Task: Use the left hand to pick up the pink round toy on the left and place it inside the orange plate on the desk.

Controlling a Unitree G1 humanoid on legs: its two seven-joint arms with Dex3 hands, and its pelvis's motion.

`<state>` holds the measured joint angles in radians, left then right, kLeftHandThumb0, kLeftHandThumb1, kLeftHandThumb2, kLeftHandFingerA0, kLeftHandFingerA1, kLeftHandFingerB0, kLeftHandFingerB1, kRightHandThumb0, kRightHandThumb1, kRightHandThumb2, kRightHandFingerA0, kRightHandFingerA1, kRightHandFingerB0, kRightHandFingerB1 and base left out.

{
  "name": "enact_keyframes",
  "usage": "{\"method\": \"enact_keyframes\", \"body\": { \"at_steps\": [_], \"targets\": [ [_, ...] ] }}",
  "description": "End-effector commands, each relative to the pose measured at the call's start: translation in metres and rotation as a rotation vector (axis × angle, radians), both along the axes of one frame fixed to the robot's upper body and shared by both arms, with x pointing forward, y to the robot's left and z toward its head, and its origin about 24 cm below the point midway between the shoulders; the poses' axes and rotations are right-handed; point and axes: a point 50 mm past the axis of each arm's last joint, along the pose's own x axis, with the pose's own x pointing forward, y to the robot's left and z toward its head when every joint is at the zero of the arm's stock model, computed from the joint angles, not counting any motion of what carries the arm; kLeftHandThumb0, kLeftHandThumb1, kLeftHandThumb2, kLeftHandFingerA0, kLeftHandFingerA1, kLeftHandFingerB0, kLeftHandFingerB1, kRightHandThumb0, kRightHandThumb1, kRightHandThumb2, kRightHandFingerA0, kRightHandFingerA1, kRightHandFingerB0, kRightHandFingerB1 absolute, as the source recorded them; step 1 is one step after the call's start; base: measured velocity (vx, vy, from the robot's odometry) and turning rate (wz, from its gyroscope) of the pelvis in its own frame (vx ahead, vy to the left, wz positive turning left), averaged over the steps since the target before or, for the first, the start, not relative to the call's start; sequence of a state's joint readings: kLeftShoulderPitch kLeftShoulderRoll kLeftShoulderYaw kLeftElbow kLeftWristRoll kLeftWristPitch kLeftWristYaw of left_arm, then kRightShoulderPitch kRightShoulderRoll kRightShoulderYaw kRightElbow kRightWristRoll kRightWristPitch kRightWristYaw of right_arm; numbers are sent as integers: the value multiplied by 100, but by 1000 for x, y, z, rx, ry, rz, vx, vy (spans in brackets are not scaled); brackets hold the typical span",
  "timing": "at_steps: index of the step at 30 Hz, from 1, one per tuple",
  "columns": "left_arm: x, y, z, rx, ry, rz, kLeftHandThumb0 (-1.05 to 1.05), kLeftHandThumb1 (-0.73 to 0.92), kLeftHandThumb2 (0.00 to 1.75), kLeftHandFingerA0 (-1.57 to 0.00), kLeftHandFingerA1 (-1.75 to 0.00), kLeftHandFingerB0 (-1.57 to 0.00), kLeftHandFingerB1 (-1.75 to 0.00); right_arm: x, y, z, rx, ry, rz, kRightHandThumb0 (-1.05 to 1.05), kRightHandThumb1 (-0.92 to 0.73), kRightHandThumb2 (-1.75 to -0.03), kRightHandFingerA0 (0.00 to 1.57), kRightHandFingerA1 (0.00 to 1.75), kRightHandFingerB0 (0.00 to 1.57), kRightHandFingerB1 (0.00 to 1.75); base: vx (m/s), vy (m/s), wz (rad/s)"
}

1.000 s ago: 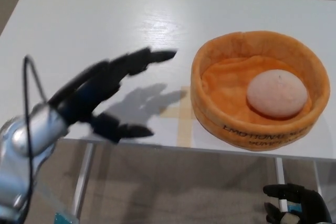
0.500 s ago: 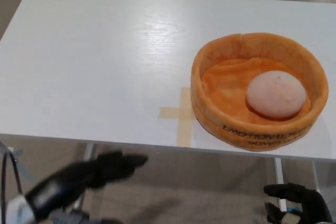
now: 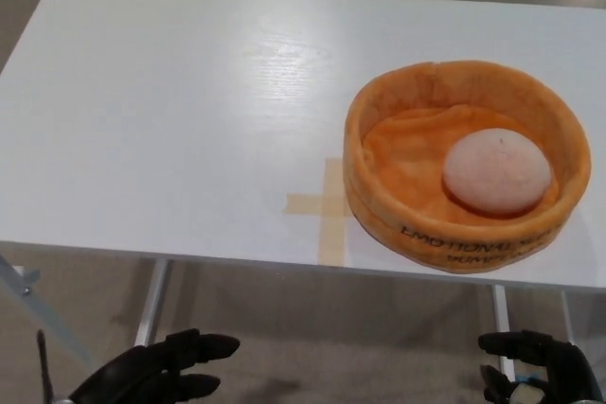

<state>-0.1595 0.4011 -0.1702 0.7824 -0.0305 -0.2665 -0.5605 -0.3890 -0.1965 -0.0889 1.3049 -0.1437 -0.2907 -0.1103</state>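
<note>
- The pink round toy (image 3: 496,171) lies inside the orange plate (image 3: 379,205), on the right part of its floor, close to the far-right wall and clear of the left wall.
- The plate is a soft, high-rimmed bowl standing upright on the right half of the white desk (image 3: 170,111); dark lettering runs along its near outer wall.
- A cross of tan tape (image 3: 325,207) is stuck to the desk just left of the plate, and its right arm reaches the plate's base.
- My left hand (image 3: 156,377) hangs below the desk's near edge at the bottom left of the view, well apart from plate and toy. Its fingers (image 3: 204,347) are stretched out and spread, grasping nothing.
- My right hand (image 3: 540,371) sits low at the bottom right corner, also under the desk edge. It is cut off by the frame, so I judge only that its fingers look loosely curled and empty; I would not swear to more.
</note>
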Motion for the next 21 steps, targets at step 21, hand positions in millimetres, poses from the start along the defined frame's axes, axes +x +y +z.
{"method": "enact_keyframes", "body": {
  "at_steps": [21],
  "targets": [
    [-8,17,-35,415,-45,187,-46,56,57,-29,-32,-31,-31,-13,-6,-9,14,55,-10,-25,-59,-57,81,67,73,54,0,0,0]
  ]
}}
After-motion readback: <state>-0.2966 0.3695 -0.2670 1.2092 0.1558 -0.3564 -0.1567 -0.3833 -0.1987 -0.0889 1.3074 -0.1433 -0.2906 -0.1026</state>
